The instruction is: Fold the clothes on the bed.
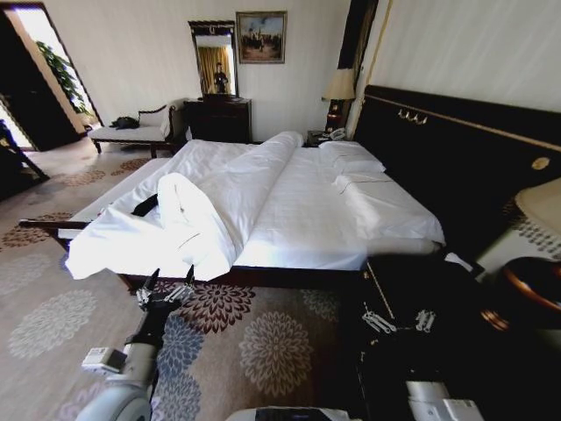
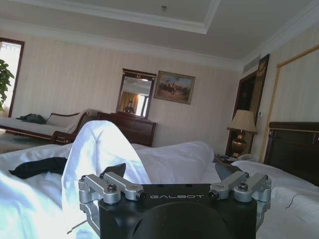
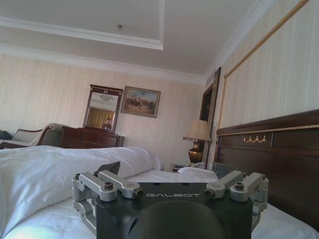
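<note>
black T-shirt (image 1: 145, 205) part-buried under bunched white duvet (image 1: 188, 215) on bed (image 1: 298, 210) at 10 o'clock, L gripper (image 1: 164, 292) fingers spread near bed edge, R gripper (image 1: 399, 321) at 4 o'clock, spread.

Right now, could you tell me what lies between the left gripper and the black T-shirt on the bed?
In the head view, the bunched white duvet rises between the left gripper and the black T-shirt; the left wrist view shows the same fold.

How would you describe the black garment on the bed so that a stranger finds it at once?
Start at the big white bed with the dark headboard. Near its foot, beside the heaped duvet, a strip of the black T-shirt peeks out. It is the one dark thing among white bedding.
</note>
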### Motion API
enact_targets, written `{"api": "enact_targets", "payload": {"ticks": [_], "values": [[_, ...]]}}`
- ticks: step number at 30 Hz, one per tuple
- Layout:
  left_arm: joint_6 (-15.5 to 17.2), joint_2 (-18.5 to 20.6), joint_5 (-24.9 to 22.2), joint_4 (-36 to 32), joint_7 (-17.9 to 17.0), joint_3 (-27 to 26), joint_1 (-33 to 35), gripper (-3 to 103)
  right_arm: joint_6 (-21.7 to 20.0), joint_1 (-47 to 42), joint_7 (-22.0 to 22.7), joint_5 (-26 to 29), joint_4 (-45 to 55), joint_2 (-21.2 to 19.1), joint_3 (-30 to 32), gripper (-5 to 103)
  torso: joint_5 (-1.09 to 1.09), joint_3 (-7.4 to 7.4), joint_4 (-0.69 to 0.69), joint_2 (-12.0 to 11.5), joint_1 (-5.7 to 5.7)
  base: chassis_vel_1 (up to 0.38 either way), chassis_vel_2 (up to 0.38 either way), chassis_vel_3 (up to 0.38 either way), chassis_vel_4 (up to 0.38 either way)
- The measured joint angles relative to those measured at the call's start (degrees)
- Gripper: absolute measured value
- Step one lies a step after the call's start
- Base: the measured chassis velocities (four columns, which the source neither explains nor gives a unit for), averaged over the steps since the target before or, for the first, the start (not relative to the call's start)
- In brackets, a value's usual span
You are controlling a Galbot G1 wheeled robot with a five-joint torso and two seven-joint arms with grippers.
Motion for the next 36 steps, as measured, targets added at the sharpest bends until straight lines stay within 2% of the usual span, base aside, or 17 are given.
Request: {"api": "enact_targets", "payload": {"ticks": [36], "values": [[-1.4, -0.41, 0.94, 1.68, 0.08, 0.9, -0.35, 100, 0.21, -0.1, -0.07, -0.36, -0.17, 0.8, 0.06, 100, 0.0, 0.0, 0.0, -0.01, 0.01, -0.137, 0.139, 0.136, -0.134]]}}
